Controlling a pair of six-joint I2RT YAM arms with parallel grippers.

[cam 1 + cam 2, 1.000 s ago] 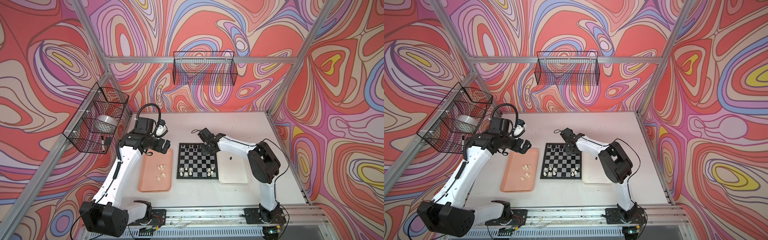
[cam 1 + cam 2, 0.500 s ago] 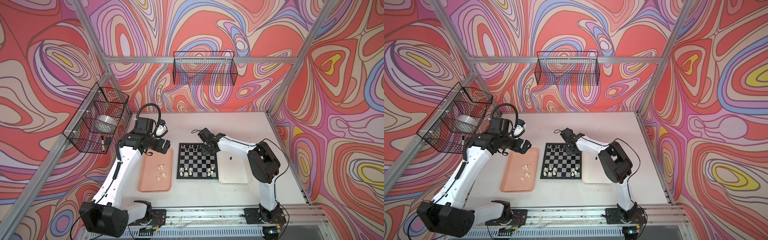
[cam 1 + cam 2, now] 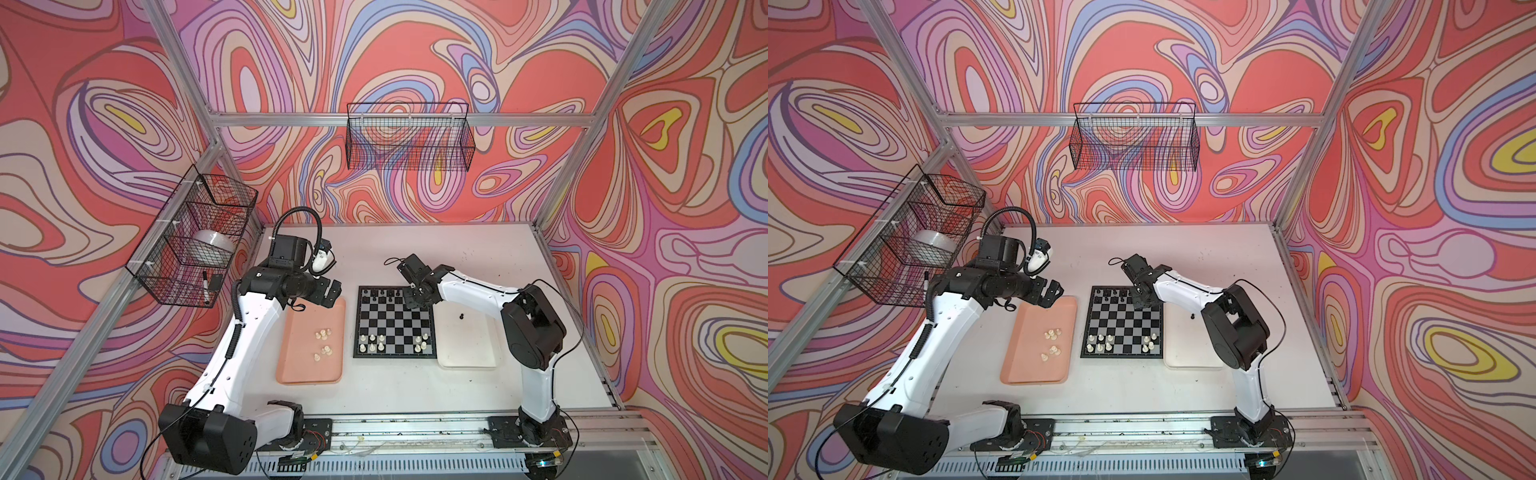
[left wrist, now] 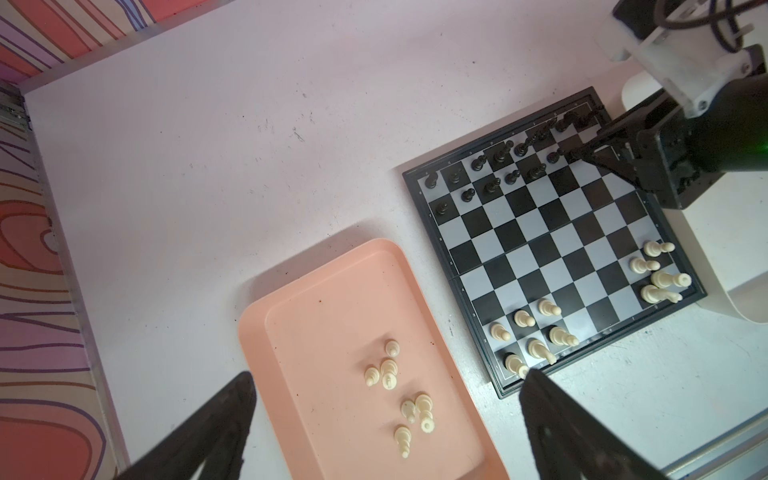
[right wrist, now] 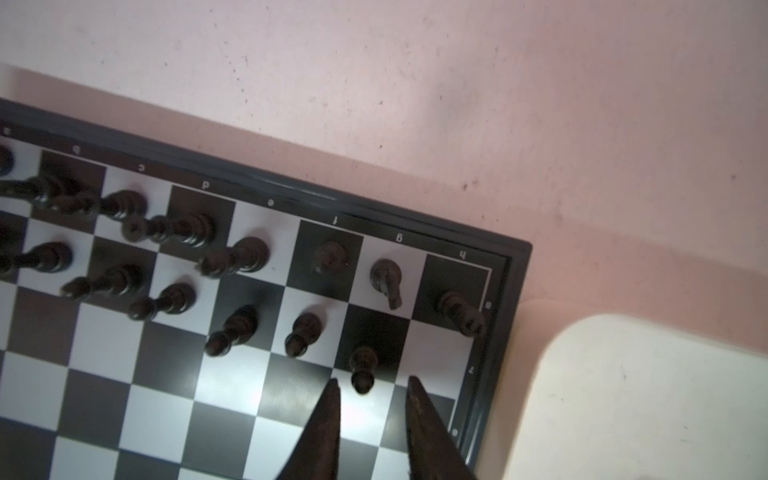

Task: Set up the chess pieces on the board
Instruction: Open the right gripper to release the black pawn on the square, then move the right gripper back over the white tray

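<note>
Fifteen black pieces (image 4: 490, 186) are counted on the board (image 4: 540, 232). One of them, a pawn (image 5: 363, 363), is seen free at the tips of the right gripper (image 5: 372, 386), whose jaws are slightly parted and clear of it. One black piece (image 3: 460, 316) is left on the white tray (image 3: 465, 345). Ten white pieces (image 4: 524, 319) are set on the board. Six more (image 4: 409, 409) are seen on the pink tray (image 4: 332, 291), between the wide-spread, empty jaws of the left gripper (image 4: 386, 376).

Robot test cell in a lab. An enclosure of aluminium profile bars (image 3: 291, 119) carries swirl-printed wall panels (image 3: 104, 104). Two robot arms (image 3: 257, 332) are bolted to a front rail (image 3: 415, 428) with exposed wiring, beside a white tabletop (image 3: 478, 249). Wire baskets (image 3: 409, 137) hang on the walls.
</note>
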